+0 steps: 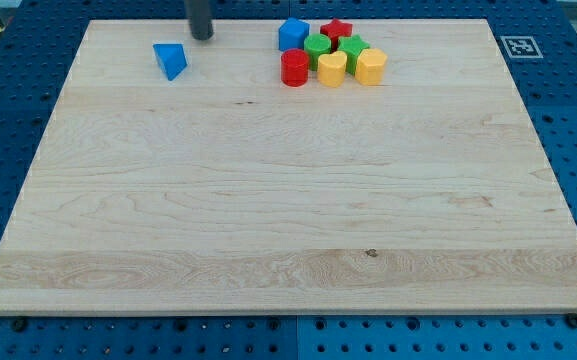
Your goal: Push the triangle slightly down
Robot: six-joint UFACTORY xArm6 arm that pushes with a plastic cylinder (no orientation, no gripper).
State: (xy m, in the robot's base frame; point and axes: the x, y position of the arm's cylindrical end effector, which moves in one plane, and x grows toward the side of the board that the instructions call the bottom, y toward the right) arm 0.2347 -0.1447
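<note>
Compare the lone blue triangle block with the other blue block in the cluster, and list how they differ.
1. The blue triangle block is a three-sided wedge; the blue block in the cluster has more sides, being a cube.
2. The blue triangle block stands alone at the view's upper left; the blue block in the cluster touches the green block.
3. My tip is just up and right of the triangle, farther from the other.

Both are the same blue and rest on the wooden board.

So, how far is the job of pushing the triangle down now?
Nothing looks done yet: the blue triangle sits near the board's top edge, apart from the cluster of blocks at the view's right. In hand: my tip stands just up and right of the triangle, not touching it. Left: bring the tip above the triangle and push it slightly toward the view's bottom.
</note>
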